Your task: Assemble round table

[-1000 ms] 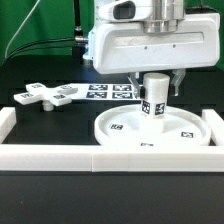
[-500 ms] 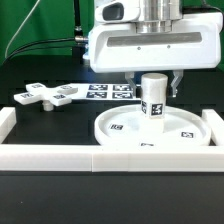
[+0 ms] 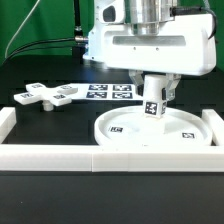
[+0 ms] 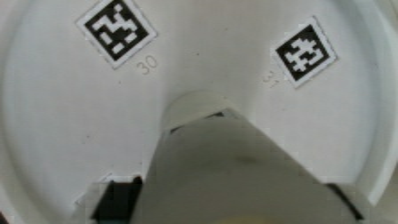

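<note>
Watching remotely, I see the tool (image 3: 153, 84) clamped on the short cylinder (image 3: 153, 101), which tilts with its lower end at the middle of the round disc (image 3: 201, 134). The cross-shaped piece (image 3: 45, 96) lies apart on the tabletop (image 3: 60, 125), toward the exterior view's left.

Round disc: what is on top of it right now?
The short cylinder stands tilted near the middle of the round disc, its top clamped by the gripper. Whether its base sits in a hole cannot be seen: the cylinder covers it.
</note>
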Controlling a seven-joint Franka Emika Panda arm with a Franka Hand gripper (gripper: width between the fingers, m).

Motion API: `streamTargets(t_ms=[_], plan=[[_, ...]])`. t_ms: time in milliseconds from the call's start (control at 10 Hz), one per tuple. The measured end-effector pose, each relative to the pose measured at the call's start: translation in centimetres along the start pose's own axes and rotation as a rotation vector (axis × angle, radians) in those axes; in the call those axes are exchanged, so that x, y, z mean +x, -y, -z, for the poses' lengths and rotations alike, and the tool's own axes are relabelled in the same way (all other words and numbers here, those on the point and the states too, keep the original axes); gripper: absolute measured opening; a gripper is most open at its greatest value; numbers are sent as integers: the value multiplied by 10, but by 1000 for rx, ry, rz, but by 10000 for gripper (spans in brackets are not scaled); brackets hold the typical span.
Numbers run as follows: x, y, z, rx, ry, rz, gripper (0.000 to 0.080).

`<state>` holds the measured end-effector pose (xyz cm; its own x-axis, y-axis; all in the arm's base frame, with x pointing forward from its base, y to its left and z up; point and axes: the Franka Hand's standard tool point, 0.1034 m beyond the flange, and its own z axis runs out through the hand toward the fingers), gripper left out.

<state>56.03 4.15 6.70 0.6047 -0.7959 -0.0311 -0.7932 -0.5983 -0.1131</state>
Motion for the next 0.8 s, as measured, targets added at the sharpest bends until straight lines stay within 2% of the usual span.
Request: streamTargets(t_ms=[100, 200, 400, 600, 800], plan=[[0, 0, 0, 3, 23, -133, 413], [0, 1, 0, 0, 28, -173, 413], [0, 1, -1, 11, 42, -266, 413], [-1, 1, -1, 13, 44, -264, 413], [0, 1, 0, 14, 45, -129, 610]])
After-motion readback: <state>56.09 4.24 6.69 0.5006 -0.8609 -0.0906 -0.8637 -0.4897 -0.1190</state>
